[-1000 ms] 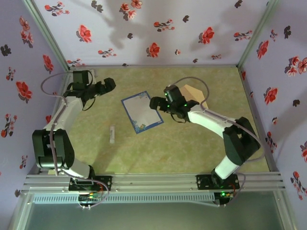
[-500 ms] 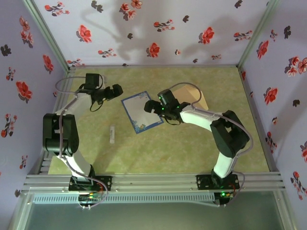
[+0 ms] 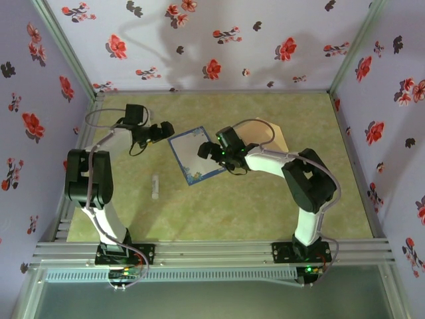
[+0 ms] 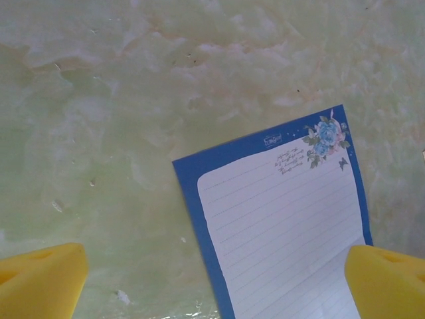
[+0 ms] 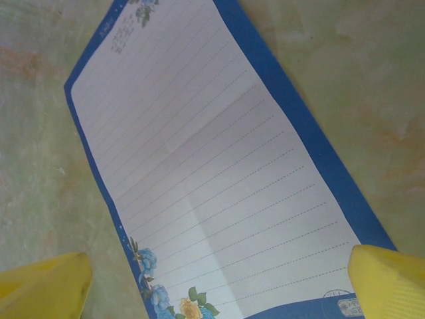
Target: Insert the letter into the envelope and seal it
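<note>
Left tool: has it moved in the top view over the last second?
Yes. The left tool has moved toward the letter, which has stayed in place; its open tips now sit close to the letter's far left corner.

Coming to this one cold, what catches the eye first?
A blue-bordered letter lies flat in the middle, with the left gripper at its far left corner and the right gripper over its right edge, jaws open. A tan envelope lies behind the right arm, partly hidden.
</note>
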{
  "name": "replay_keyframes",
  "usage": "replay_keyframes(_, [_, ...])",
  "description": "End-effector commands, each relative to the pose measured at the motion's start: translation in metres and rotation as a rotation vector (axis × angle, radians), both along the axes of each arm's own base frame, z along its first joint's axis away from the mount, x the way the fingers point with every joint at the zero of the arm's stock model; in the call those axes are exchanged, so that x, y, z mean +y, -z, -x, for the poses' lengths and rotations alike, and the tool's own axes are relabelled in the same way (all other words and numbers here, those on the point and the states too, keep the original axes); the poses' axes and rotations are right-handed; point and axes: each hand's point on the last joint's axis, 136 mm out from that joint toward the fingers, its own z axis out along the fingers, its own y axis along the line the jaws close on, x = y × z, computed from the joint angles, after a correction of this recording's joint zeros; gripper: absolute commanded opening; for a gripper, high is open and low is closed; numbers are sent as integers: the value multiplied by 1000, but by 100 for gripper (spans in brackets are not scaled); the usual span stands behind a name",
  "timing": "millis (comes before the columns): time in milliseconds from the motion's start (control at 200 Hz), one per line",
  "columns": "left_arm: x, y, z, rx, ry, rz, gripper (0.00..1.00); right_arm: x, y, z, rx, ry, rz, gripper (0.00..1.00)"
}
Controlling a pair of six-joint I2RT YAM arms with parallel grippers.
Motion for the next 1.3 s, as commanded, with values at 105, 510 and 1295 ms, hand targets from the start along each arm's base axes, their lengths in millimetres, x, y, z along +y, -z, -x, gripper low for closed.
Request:
replay_keyframes(105, [-7,-5,-16,-34,30,7,100,-1,22,6,70,26,6,99])
replay_keyframes(510, [-17,11,-23,-17,102,-11,100,-18,40,10,124,55,49,100])
replay_keyframes(1295, [-48,48,-20,73,228,2,100,-17,39,14,127,34,32,99])
